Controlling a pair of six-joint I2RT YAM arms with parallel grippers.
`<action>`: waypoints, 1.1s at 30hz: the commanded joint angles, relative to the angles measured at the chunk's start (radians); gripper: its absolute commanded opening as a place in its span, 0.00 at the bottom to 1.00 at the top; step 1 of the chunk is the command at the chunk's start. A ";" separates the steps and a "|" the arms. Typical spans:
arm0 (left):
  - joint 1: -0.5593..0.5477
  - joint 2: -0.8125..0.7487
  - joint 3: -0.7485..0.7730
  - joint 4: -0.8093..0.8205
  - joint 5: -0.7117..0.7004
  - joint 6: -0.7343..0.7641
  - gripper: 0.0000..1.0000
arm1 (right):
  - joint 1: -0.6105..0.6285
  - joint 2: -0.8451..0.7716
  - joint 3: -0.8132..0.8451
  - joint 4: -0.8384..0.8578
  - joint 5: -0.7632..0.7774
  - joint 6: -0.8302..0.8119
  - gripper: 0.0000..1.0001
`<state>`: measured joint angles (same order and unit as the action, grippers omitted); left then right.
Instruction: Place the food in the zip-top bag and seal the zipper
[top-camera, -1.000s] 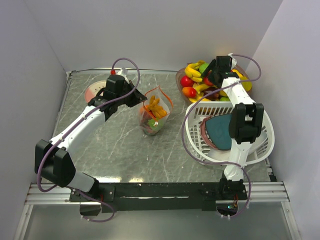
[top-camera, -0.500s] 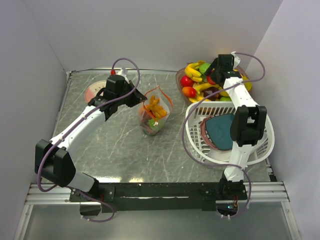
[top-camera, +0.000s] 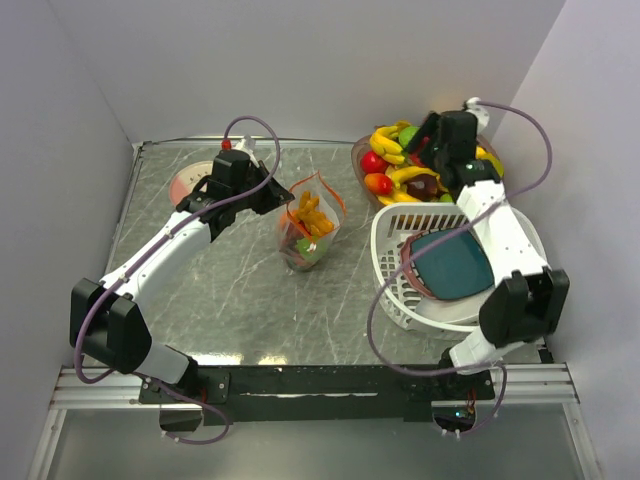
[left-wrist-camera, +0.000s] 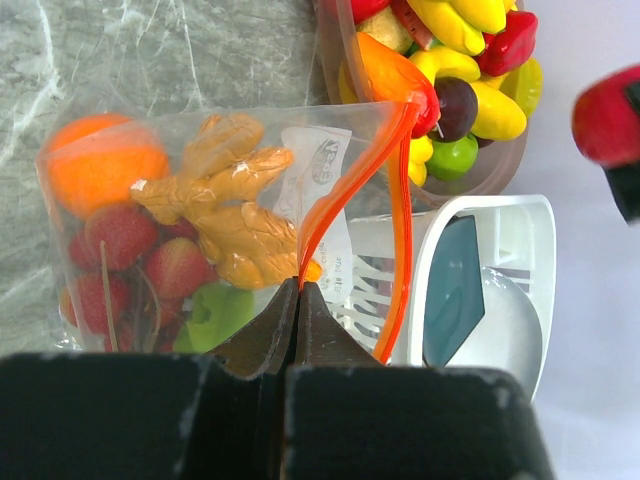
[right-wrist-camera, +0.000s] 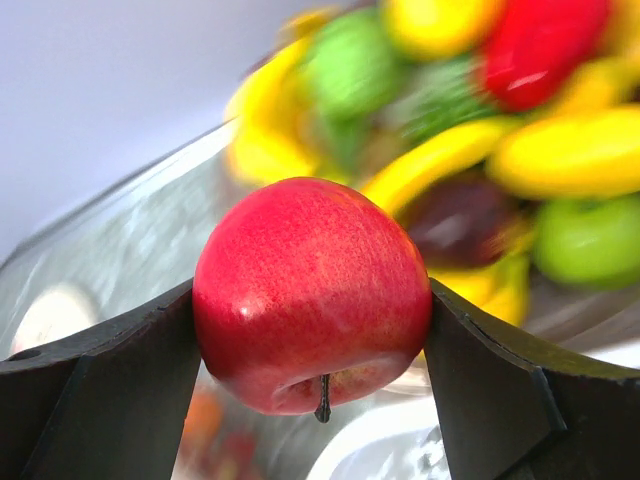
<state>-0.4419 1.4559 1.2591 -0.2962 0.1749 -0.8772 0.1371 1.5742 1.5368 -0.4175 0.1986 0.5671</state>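
Observation:
The clear zip-top bag stands at mid-table with its mouth open, holding food: an orange, strawberries, a green piece and a ginger root. My left gripper is shut on the bag's orange-red zipper at the near rim. My right gripper is shut on a red apple and holds it in the air over the clear bowl's near side. From the top view the right gripper hovers at the bowl, and the apple is mostly hidden under it.
A clear bowl heaped with toy bananas, apples and other fruit sits at the back right. In front of it, a white slatted basket holds a teal plate. A pink-and-white round object lies at the back left.
The right arm's elbow swung down and to the right, and its gripper shifted slightly over the bowl with the apple in it. The left arm and the bag have not moved.

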 joint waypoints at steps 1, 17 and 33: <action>0.002 -0.002 0.039 0.040 -0.008 0.012 0.01 | 0.203 -0.123 -0.023 0.011 0.007 -0.036 0.47; 0.000 -0.002 0.031 0.062 0.002 -0.002 0.01 | 0.634 0.026 0.014 -0.046 0.114 -0.026 0.64; 0.000 -0.029 -0.044 0.117 -0.009 -0.039 0.01 | 0.583 -0.009 0.109 -0.136 0.165 -0.104 1.00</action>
<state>-0.4419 1.4559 1.2285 -0.2413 0.1753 -0.8970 0.7712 1.6234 1.5738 -0.5377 0.3008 0.5053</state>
